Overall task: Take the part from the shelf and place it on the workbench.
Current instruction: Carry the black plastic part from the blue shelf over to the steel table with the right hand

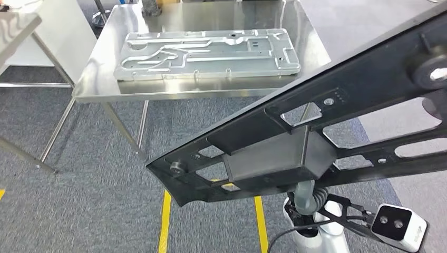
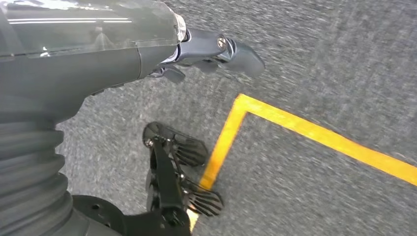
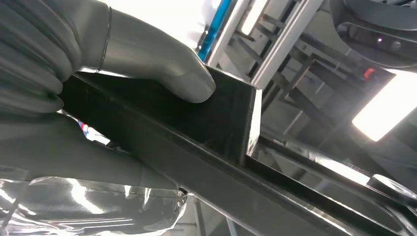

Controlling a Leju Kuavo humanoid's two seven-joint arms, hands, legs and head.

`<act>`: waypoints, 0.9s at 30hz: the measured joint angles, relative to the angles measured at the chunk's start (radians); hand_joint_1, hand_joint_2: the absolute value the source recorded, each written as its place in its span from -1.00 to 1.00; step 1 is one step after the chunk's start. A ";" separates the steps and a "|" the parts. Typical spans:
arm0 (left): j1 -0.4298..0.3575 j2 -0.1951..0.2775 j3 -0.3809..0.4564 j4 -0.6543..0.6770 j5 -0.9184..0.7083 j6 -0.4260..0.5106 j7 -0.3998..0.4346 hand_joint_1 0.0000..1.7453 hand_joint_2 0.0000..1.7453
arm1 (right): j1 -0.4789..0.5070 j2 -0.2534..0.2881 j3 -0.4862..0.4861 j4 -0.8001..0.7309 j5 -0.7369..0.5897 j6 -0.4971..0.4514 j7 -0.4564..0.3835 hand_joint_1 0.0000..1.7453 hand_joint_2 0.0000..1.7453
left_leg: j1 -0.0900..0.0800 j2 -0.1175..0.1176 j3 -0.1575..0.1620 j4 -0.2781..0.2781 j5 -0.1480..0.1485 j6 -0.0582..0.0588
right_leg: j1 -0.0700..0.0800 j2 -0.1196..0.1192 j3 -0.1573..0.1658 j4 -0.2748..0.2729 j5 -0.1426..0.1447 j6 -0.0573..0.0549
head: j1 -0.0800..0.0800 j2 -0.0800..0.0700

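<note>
Part: a long black frame part (image 1: 316, 126) with cut-out openings and a boxy block at its middle, held in the air, slanting from low centre up toward the right edge of the head view, above the carpet and in front of the table.
Right hand: its thick grey thumb (image 3: 162, 73) presses on the upright wall of the part's block, with the part wedged between thumb and the hand (image 3: 93, 113) below; the hand grips the part.
Left hand: the left hand (image 2: 216, 49) hangs over the carpet with its dark fingers open and nothing in it.
Workbench: a stainless steel table (image 1: 100, 74) stands ahead on thin metal legs, well apart from the held part.
On the workbench: a large machined aluminium plate (image 1: 205, 52) with grooved channels lies flat and covers much of the middle of the top; a dark object at the far edge is cut off.
In the way: the slanted part hides the table's near right corner from the head view.
Floor: grey carpet (image 1: 95, 211) with yellow tape lines (image 2: 314, 132).
</note>
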 joint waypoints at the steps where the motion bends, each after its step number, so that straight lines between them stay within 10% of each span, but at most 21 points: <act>1: 0.000 0.000 0.000 0.000 0.000 0.001 0.000 -1.00 1.00 | -0.001 0.003 -0.001 0.000 0.002 0.000 0.000 1.00 1.00 | 0.001 -0.005 -0.043 0.061 -0.020 -0.004 | -0.001 0.003 0.012 -0.002 -0.009 -0.002 | 0.000 0.000; 5: 0.003 0.001 0.000 0.000 0.001 0.004 0.001 -1.00 1.00 | 0.001 0.007 -0.004 0.000 0.008 0.000 0.000 1.00 1.00 | 0.007 -0.007 -0.156 0.116 -0.090 -0.012 | -0.005 0.020 0.069 -0.002 -0.054 0.003 | 0.000 0.000; 9: 0.008 0.002 0.000 0.000 0.001 0.004 0.001 -1.00 1.00 | 0.006 0.007 -0.010 -0.001 0.007 0.000 0.000 1.00 1.00 | 0.003 -0.008 -0.142 -0.091 0.127 0.001 | -0.004 0.025 0.121 -0.004 -0.102 0.018 | 0.000 0.000; 13: 0.009 0.002 0.000 0.000 0.003 0.004 -0.001 -1.00 1.00 | 0.009 0.008 -0.018 -0.007 0.006 0.005 0.000 1.00 1.00 | 0.001 -0.010 -0.119 -0.124 0.150 0.026 | -0.003 0.024 0.125 0.019 -0.106 0.042 | 0.000 0.000; 19: 0.009 0.002 0.000 0.000 0.003 0.004 -0.003 -1.00 1.00 | 0.018 0.008 -0.031 -0.012 0.004 0.015 0.000 1.00 1.00 | 0.003 -0.012 -0.053 -0.133 0.100 0.043 | -0.011 0.013 -0.078 0.295 -0.207 0.065 | 0.000 0.000; 21: 0.009 0.002 0.000 0.000 0.003 0.004 -0.003 -1.00 1.00 | 0.021 0.008 -0.036 -0.013 0.004 0.016 0.000 1.00 1.00 | 0.002 -0.014 -0.019 -0.133 0.075 0.042 | -0.012 0.012 -0.083 0.234 -0.173 0.062 | 0.000 0.000; 25: 0.006 -0.001 0.000 0.000 0.002 0.002 -0.003 -1.00 1.00 | 0.025 0.008 -0.046 -0.015 0.003 0.018 0.000 1.00 1.00 | -0.002 -0.015 0.028 -0.135 0.029 0.027 | -0.001 0.007 -0.045 0.031 0.016 0.037 | 0.000 0.000; 27: 0.004 -0.001 0.000 0.000 0.001 0.002 -0.004 -1.00 1.00 | 0.027 0.008 -0.051 -0.020 0.001 0.021 0.000 1.00 1.00 | -0.003 -0.016 0.039 -0.132 0.027 0.014 | 0.000 0.010 -0.033 0.017 0.014 0.025 | 0.000 0.000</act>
